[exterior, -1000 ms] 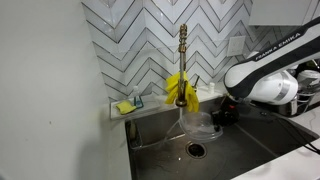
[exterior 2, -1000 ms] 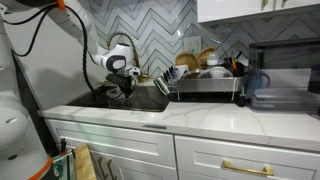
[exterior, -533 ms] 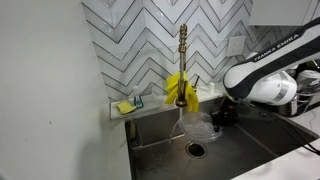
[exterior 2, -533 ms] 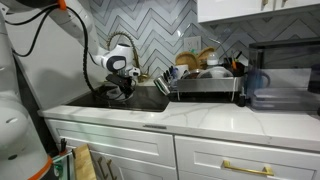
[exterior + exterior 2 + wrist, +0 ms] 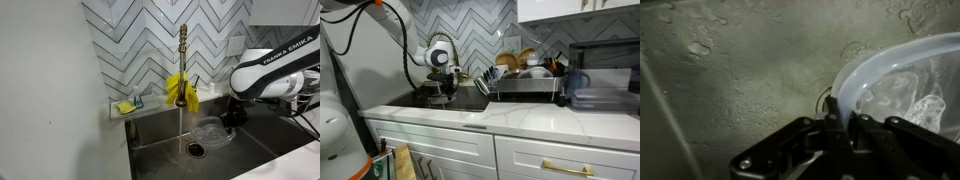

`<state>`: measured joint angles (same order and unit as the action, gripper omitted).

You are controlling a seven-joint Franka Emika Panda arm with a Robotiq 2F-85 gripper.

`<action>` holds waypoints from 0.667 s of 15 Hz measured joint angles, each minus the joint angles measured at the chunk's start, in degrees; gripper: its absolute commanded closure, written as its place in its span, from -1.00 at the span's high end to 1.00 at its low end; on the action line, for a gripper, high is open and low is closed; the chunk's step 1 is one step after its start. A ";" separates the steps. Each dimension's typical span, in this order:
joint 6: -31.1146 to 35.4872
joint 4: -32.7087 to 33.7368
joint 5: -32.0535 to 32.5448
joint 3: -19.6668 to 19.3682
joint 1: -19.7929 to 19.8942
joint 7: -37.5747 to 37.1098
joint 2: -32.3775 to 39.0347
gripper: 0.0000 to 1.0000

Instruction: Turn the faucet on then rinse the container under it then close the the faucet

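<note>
The brass faucet (image 5: 182, 55) stands at the back of the sink with yellow rubber gloves draped on it. A stream of water (image 5: 180, 125) runs from it down to the sink floor beside the drain (image 5: 194, 150). The clear plastic container (image 5: 212, 131) sits low in the sink, to the side of the stream, not under it. My gripper (image 5: 229, 118) is shut on the container's rim; in the wrist view the fingers (image 5: 843, 122) pinch the rim (image 5: 855, 85). In an exterior view the arm (image 5: 442, 60) above the sink shows; the container is partly hidden there.
A yellow sponge (image 5: 124, 106) lies on the ledge at the sink's back corner. A dish rack (image 5: 525, 80) full of dishes stands on the counter beside the sink (image 5: 470, 104). The sink floor (image 5: 730, 80) is wet with drops.
My gripper has pulled the container sideways away from the faucet. The water stream now falls to the sink floor beside the drain instead of onto the container.
</note>
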<state>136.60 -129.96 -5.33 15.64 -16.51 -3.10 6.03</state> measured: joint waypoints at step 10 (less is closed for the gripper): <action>-16.03 7.60 33.45 0.15 -0.39 -10.10 -5.39 -0.97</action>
<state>120.56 -122.36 28.12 15.79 -16.90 -13.19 0.64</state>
